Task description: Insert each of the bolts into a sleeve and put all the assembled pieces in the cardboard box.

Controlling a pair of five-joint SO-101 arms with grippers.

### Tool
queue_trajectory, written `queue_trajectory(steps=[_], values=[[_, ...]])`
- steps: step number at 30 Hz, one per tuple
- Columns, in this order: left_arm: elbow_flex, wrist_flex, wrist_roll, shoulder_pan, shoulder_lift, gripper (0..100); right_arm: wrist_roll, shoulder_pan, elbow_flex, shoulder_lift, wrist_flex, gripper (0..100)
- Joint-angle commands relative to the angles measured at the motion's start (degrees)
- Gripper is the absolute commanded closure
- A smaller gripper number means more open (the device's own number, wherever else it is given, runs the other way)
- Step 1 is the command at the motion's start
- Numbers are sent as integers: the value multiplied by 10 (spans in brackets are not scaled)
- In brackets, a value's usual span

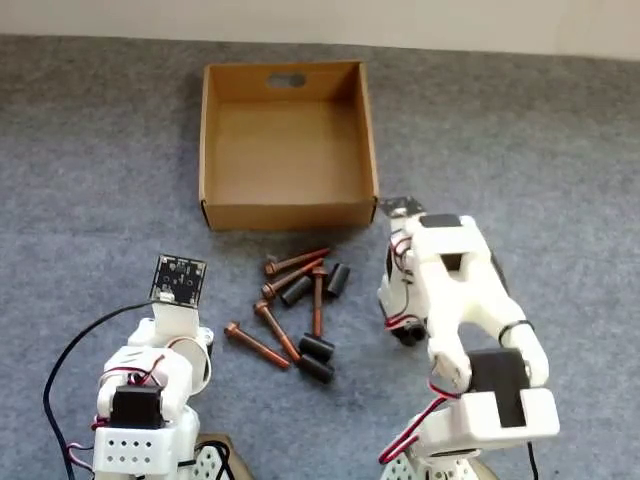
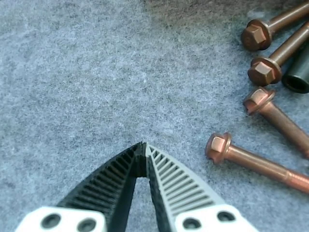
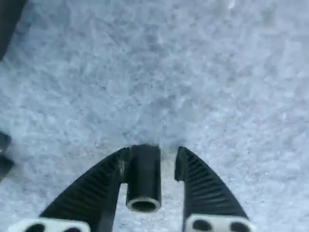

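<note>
Grey felt tabletop (image 1: 100,150), pale wall (image 1: 400,20) behind

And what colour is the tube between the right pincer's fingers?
Black. The sleeve shows best in the right wrist view.

four bolts (image 2: 256,163) and one sleeve (image 2: 297,77) are cut off at the left wrist view's edge.

Copper bolts (image 1: 258,346) and black sleeves (image 1: 316,348) lie loose, unassembled, near the open cardboard box (image 1: 290,214).
</note>
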Motion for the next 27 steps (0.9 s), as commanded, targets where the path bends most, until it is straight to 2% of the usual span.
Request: queue_trajectory(steps=[1, 5, 8, 11, 16, 19, 25, 27], values=[[9, 1, 4, 7, -2, 993, 27, -1, -22, -1, 10, 828], [9, 1, 4, 7, -2, 993, 25, -1, -20, -15, 13, 848], [9, 1, 4, 7, -2, 993, 25, -2, -21, -22, 46, 998], [9, 1, 4, 7, -2, 993, 25, -1, -21, -40, 73, 996], [9, 1, 4, 7, -2, 993, 24, 7, -20, -102, 43, 991], [9, 1, 4, 7, -2, 993, 23, 4, 10, -147, -22, 991], [9, 1, 4, 7, -2, 993, -15, -20, 183, -218, -264, 991], [9, 1, 4, 7, -2, 993, -16, -23, 233, -227, -308, 988]])
